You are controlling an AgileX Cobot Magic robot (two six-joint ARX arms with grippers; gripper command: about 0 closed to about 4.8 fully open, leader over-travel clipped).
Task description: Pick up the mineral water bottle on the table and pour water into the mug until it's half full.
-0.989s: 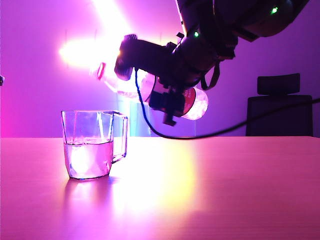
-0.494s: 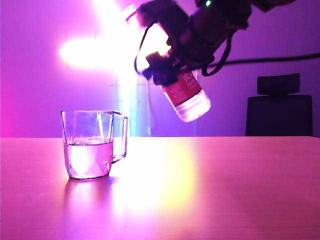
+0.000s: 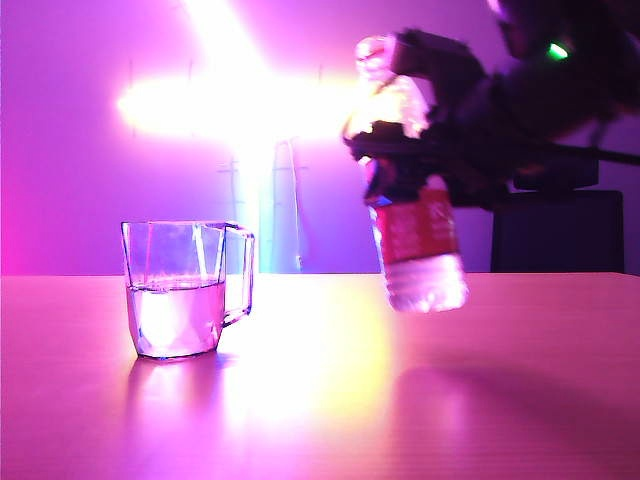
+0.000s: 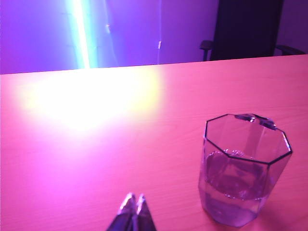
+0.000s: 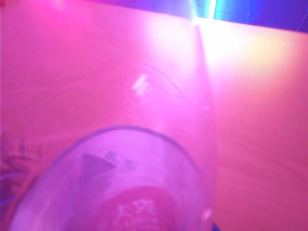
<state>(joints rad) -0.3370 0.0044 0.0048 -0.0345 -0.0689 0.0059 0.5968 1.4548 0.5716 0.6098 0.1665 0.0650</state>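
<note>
The mug stands on the table at the left, about half full of water. To its right the mineral water bottle hangs nearly upright just above the table, red label facing out. My right gripper holds its upper body. In the right wrist view the bottle fills the lower middle of the picture and hides the fingers. My left gripper is shut and empty, over the table beside the mug. It does not show in the exterior view.
A dark office chair stands behind the table's far edge at the right. A very bright light glares behind the mug and washes out the upper left. The chair also shows in the left wrist view.
The bottle has swung from lying tilted with its neck toward the mug to nearly upright. It has moved right and lower, away from the mug. The mug's water level looks the same.
</note>
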